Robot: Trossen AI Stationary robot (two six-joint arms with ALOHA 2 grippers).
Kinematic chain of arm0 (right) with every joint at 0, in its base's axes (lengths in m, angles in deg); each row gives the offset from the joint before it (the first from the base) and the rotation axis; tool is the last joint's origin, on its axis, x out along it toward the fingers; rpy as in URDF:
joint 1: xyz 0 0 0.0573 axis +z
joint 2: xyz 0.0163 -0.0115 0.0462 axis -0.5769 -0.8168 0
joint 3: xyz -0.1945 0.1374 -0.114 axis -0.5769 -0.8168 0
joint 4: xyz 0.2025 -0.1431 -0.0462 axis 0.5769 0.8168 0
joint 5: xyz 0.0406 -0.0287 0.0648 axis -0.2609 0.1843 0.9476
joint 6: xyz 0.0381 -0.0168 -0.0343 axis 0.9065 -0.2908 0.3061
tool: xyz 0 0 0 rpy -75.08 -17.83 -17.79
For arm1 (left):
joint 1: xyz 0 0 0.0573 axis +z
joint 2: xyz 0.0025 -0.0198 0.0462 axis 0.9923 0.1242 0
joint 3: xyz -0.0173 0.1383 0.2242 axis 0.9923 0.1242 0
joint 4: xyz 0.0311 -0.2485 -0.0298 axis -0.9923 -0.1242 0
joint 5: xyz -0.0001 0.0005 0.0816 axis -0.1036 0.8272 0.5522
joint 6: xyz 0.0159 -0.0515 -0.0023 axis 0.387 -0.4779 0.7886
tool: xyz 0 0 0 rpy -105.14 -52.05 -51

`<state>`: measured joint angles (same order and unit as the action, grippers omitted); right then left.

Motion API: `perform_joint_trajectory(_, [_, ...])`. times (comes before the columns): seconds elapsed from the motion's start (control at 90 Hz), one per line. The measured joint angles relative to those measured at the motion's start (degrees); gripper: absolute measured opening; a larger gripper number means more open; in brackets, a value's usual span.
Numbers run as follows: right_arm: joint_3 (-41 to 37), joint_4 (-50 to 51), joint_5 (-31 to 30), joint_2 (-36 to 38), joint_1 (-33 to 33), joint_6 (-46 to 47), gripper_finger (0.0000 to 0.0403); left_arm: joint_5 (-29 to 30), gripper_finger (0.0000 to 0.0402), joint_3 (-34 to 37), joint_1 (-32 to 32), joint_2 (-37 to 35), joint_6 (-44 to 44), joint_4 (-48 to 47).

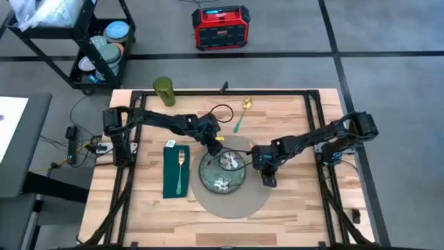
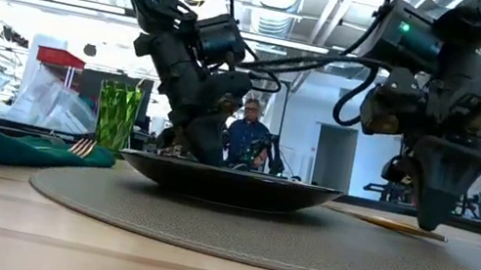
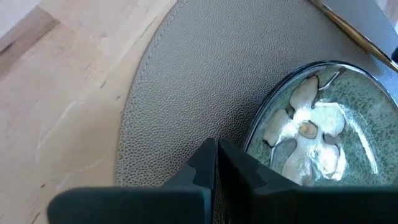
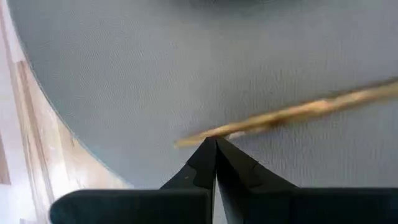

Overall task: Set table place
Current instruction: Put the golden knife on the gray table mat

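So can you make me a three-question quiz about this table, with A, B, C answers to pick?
1. Where does the fork lie?
A. on the plate
B. on the green napkin
C. on the floor

2. What colour is the cup at the table's far edge?
A. green
B. red
C. blue

3. How are the fingers of the right hand?
A. wide open
B. wrapped round the cup
C. shut together

Answers:
1 B, because the gold fork rests along the folded napkin beside the plate.
2 A, because the cup looks green from above and from the side.
3 C, because the wrist camera shows the two dark fingers pressed together over the mat.
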<state>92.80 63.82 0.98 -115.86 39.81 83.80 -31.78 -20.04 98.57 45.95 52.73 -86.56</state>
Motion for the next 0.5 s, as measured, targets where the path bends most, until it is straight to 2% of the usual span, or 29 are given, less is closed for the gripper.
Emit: perform_joint_trajectory(0.5, [0.0, 2.7, 0.3, 0.0, -0.5, 0.8, 0.0, 0.2, 0.0, 0.0, 0.0, 0.0, 0.1, 0.0])
